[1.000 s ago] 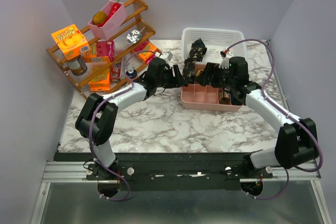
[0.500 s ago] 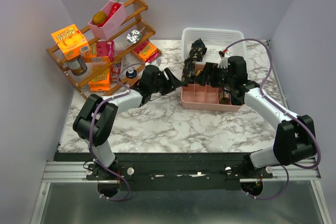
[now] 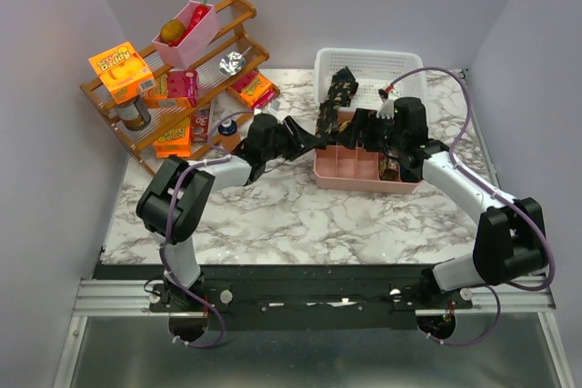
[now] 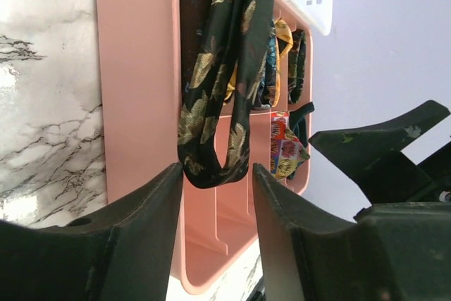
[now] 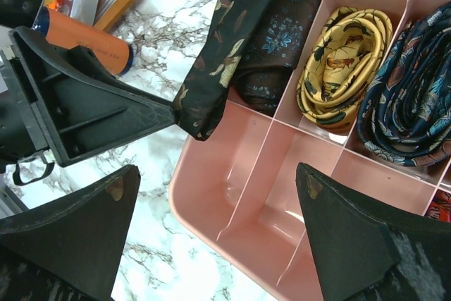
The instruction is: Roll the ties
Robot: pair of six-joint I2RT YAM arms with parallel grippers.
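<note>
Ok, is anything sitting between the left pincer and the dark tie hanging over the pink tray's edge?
Nothing visible. The left pincer is open, with the folded end of the tie right at its fingertips; only the pink tray lies behind it. The right pincer hovers open over the tray, clear of that path.

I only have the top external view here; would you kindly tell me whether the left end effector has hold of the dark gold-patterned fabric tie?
Observer: In the left wrist view the folded end of the dark gold-patterned fabric tie sits between the fingertips of the left end effector; whether it is pinched I cannot tell.
Operator: Thank you; and the other arm?
Observer: The right end effector is wide open, empty, above bare compartments of the pink plastic divided tray.
</note>
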